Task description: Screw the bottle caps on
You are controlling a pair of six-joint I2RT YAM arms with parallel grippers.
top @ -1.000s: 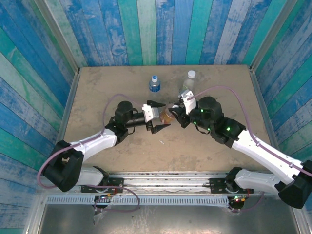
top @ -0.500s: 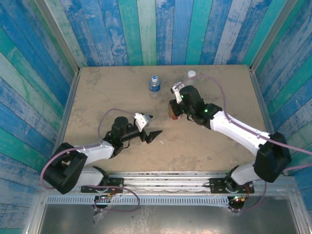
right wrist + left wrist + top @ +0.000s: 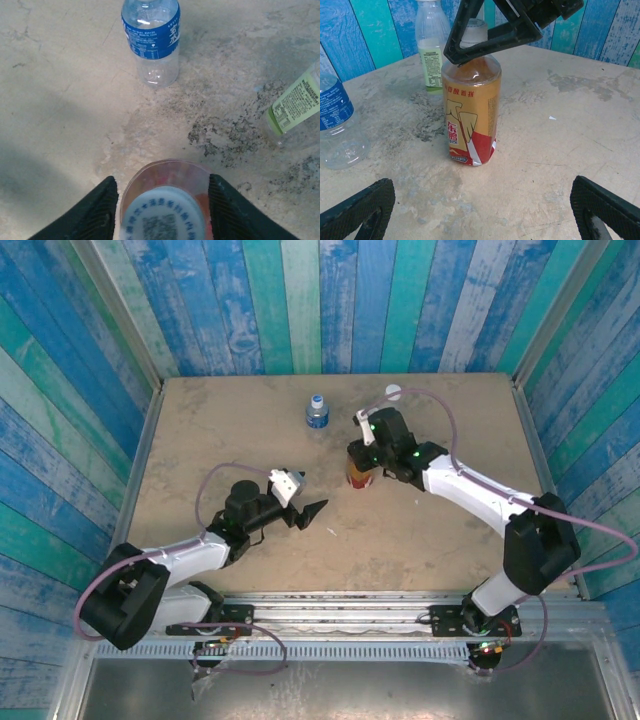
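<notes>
The orange bottle (image 3: 358, 476) with a red label stands upright mid-table, a white cap (image 3: 161, 216) printed with a code on its top. My right gripper (image 3: 361, 454) comes down from above and is opening around this orange bottle (image 3: 471, 107) at the shoulder; its fingers (image 3: 93, 211) are on both sides just below the cap (image 3: 473, 29). My left gripper (image 3: 303, 496) hangs wide open and empty a short way to the bottle's near left, with its fingertips (image 3: 359, 210) low over bare table. The blue-label bottle (image 3: 317, 412) and the pale yellow-green bottle (image 3: 433, 47) stand capped behind.
The tan table (image 3: 430, 530) is stained dark around the bottles (image 3: 225, 137). Blue and green plank walls (image 3: 300, 300) close in the back and both sides. The right arm (image 3: 470, 490) stretches across the right half of the table.
My left gripper pulled back from the orange bottle toward the near left. My right gripper carried the bottle toward the back and set it upright on the table.
</notes>
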